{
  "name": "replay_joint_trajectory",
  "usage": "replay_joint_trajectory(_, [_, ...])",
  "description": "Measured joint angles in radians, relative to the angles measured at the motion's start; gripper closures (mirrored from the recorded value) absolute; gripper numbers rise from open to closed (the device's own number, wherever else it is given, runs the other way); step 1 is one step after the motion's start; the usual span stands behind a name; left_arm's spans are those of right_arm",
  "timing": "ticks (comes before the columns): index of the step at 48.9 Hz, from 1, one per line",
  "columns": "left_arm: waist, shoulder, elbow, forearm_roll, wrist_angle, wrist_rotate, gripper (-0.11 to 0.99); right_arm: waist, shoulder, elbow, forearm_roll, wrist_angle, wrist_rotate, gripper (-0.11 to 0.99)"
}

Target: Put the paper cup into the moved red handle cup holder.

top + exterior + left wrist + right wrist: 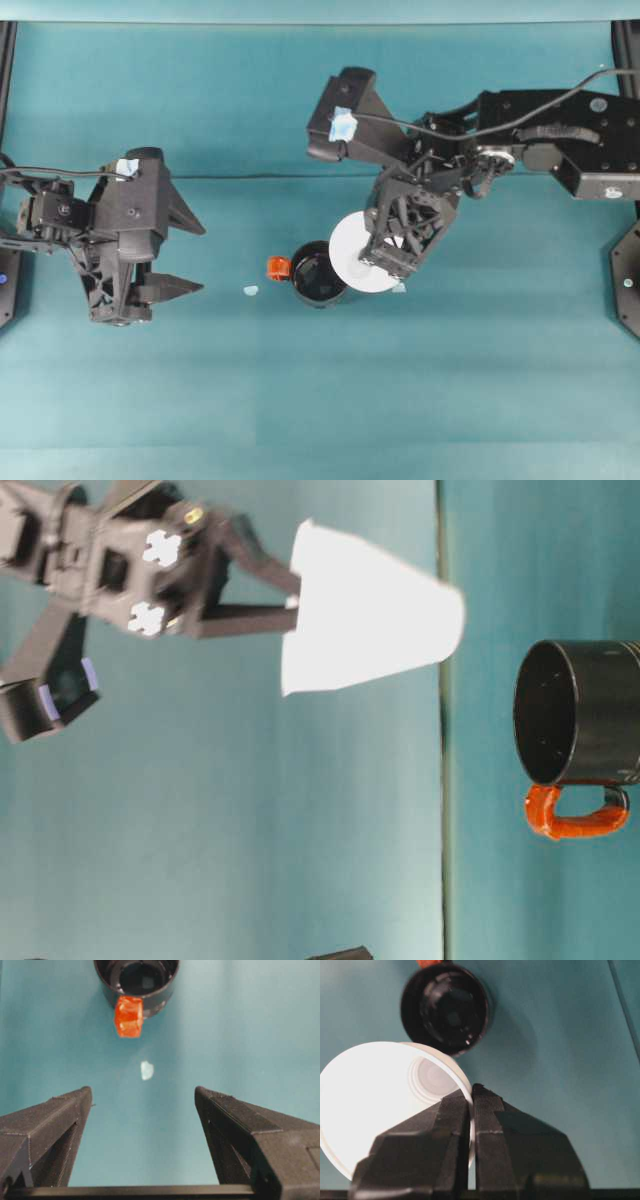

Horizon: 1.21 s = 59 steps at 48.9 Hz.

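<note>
**Paper cup held in the air beside the holder's mouth**

Closest in the right wrist view, the right gripper (471,1097) is pinching the paper cup (375,1105) by its rim: two ribbed, matte black fingers (447,1125) are pressing together with the thin white wall between them, one inside the cup and one outside. The cup is plain white, smooth, tapered from a wide round rim down to a smaller round base with a ringed bottom. Nothing is lying inside it.

Just past the cup's rim, the red handle cup holder (445,1007) is standing upright on the teal cloth table (560,1035). It is glossy black and round, with stepped rings showing down its inside. It is holding nothing.

In the table-level view the paper cup (365,610) is hanging clear of the table, tilted, its base toward the holder (580,712) but not touching it and not yet over the opening's centre. The holder's handle (578,812) is a small red-orange loop with a rough, wrapped look.

From overhead, the cup (352,250) is overlapping the holder's (318,274) edge on the side away from the handle (278,267). A small pale scrap (250,290) is lying on the cloth just beyond the handle.

Farther out on the handle side, well apart from the holder, the left gripper (190,257) is hovering with its jaws spread wide and nothing between them; its wedge-shaped black fingers (235,1125) are framing the scrap (146,1070) and the holder (136,980).
</note>
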Motion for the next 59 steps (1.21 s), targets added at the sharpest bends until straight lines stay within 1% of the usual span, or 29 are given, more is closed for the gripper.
replay_joint_trajectory(7, [0.000, 0.002, 0.000, 0.000, 0.000, 0.002, -0.02, 0.002, 0.009, -0.011, -0.002, -0.020, -0.002, 0.97])
replay_joint_trajectory(16, [0.000, 0.000, 0.000, 0.000, 0.000, 0.002, -0.02, 0.003, 0.012, -0.014, -0.003, -0.075, 0.000, 0.97])
replay_joint_trajectory(24, [0.000, 0.002, 0.000, 0.000, 0.000, 0.002, -0.02, 0.005, 0.029, -0.015, -0.002, -0.095, 0.000, 0.97])
replay_joint_trajectory(37, [0.000, 0.000, 0.000, 0.000, 0.000, 0.002, -0.02, 0.008, 0.104, -0.032, -0.003, -0.146, 0.000, 0.97])
replay_joint_trajectory(49, [0.000, 0.000, 0.000, 0.000, 0.000, 0.002, -0.02, 0.021, 0.181, -0.034, -0.003, -0.158, 0.000, 0.97])
replay_joint_trajectory(53, [0.000, 0.002, 0.000, 0.000, 0.000, 0.002, -0.02, 0.026, 0.206, -0.034, -0.005, -0.160, 0.000, 0.97])
replay_joint_trajectory(59, [0.000, 0.000, 0.000, 0.000, 0.000, 0.002, -0.02, 0.026, 0.232, -0.034, -0.021, -0.160, -0.002, 0.97])
